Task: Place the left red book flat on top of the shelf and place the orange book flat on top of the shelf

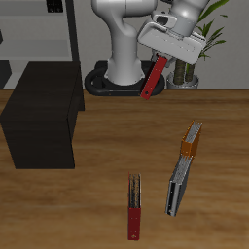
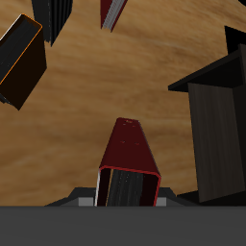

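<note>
While the gripper (image 1: 159, 60) hangs high over the back of the table, it's clamped on the left red book (image 1: 151, 80), which dangles below the fingers at a slant. In the wrist view that book (image 2: 127, 159) juts straight out from between the jaws, held by one end only, and that's the worry: a long thin cover pinched at its edge can swing or slide free if the arm moves sharply. The shelf (image 1: 44, 115) sits well apart across the table, its black top bare, so there's a fair carry ahead. Come in too low and the hanging end could clip the shelf's (image 2: 219, 115) edge and twist the book in the grip. Let go while it's tilted like this and it may land on a corner and tip off instead of lying flat. The orange book (image 1: 191, 142) waits on the table, touching a grey book (image 1: 177, 185), with the other red book (image 1: 133, 206) nearer the front; none of them is in the way.
</note>
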Available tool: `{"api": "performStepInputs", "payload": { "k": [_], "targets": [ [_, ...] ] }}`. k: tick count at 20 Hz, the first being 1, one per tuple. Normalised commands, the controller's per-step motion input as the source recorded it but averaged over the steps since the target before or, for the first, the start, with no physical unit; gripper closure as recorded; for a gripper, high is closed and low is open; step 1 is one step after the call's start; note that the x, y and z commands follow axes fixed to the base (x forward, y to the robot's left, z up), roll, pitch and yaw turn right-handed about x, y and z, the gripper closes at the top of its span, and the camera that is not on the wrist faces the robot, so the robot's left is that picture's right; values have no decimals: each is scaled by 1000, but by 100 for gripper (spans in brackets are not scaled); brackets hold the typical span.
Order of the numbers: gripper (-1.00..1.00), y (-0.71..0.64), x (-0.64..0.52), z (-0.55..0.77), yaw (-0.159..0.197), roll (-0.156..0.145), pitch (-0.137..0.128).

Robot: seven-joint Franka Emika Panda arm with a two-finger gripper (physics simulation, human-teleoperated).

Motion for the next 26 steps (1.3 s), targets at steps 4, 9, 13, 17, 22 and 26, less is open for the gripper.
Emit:
{"api": "performStepInputs", "payload": {
  "k": [4, 9, 13, 17, 22, 26],
  "targets": [
    [100, -120, -97, 336, -31, -96, 0],
    [100, -331, -9, 350, -55, -89, 6],
    [100, -601, 126, 194, -47, -145, 24],
    [100, -479, -6, 258, -43, -153, -5],
    [100, -416, -72, 232, -36, -112, -5],
    [100, -494, 7, 82, -25, -91, 4]
  ]
}}
